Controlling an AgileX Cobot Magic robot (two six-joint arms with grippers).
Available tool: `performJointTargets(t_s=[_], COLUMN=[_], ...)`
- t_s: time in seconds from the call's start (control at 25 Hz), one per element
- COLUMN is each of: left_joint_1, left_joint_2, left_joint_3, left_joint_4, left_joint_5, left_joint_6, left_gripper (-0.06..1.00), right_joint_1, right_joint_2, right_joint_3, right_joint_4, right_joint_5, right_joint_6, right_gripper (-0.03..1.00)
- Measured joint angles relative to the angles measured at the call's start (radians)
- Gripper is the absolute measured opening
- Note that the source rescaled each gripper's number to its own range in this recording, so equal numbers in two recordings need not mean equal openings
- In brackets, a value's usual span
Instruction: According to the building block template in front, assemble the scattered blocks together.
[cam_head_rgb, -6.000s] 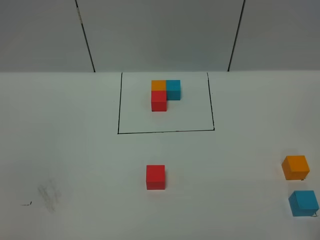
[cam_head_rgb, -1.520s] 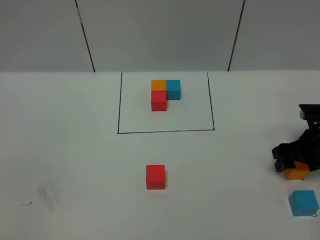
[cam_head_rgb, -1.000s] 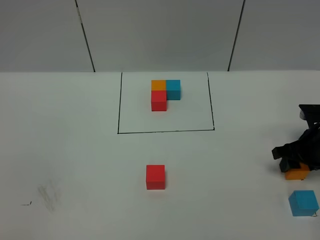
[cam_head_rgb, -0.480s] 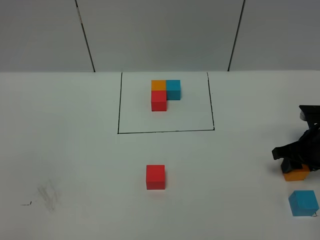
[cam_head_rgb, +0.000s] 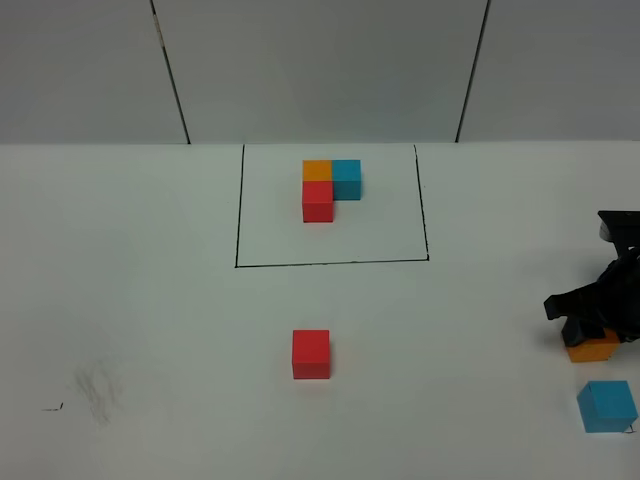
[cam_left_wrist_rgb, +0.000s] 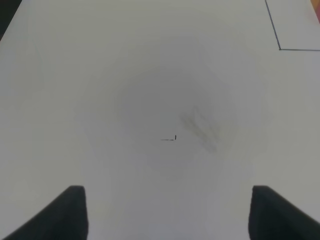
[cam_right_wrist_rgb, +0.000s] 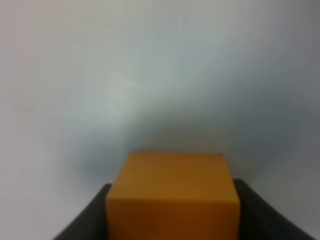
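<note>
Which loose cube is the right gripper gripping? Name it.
The orange cube: the right gripper is shut on it. The loose red cube and the blue cube far to its right stand free.

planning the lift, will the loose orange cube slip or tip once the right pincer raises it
Probably stiff: the orange cube keeps sharp, square edges with the right pincer shut on its sides. Its flat faces suggest it won't roll. The matte surface likely grips well, though its weight cannot be told.
</note>
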Motion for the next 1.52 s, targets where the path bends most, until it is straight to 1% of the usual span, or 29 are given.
performJointTargets(t_s=[0.36,0.64,0.96,1.24,1.52], left_joint_1=[0.000,0.000,0.000,0.000,0.000], left_joint_2=[0.000,0.000,0.000,0.000,0.000], left_joint_3=[0.000,0.000,0.000,0.000,0.000], left_joint_4=[0.000,0.000,0.000,0.000,0.000], left_joint_5=[0.000,0.000,0.000,0.000,0.000], left_joint_6=[0.000,0.000,0.000,-0.001,-0.001], left_gripper=[0.61,0.61,0.61,0.61,0.61], right_joint_1=[0.000,0.000,0.000,0.000,0.000], right_joint_2=[0.000,0.000,0.000,-0.001,-0.066], right_joint_3=[0.000,0.000,0.000,-0.001,-0.001], right_joint_4=[0.051,0.052,0.053,0.053,0.049], right_joint_5=[0.002,0.004,0.052,0.063,0.094], right_joint_6=[0.003,0.004,-0.001,-0.002,-0.001], right_gripper=[0.02,0.02,0.02,0.01,0.01])
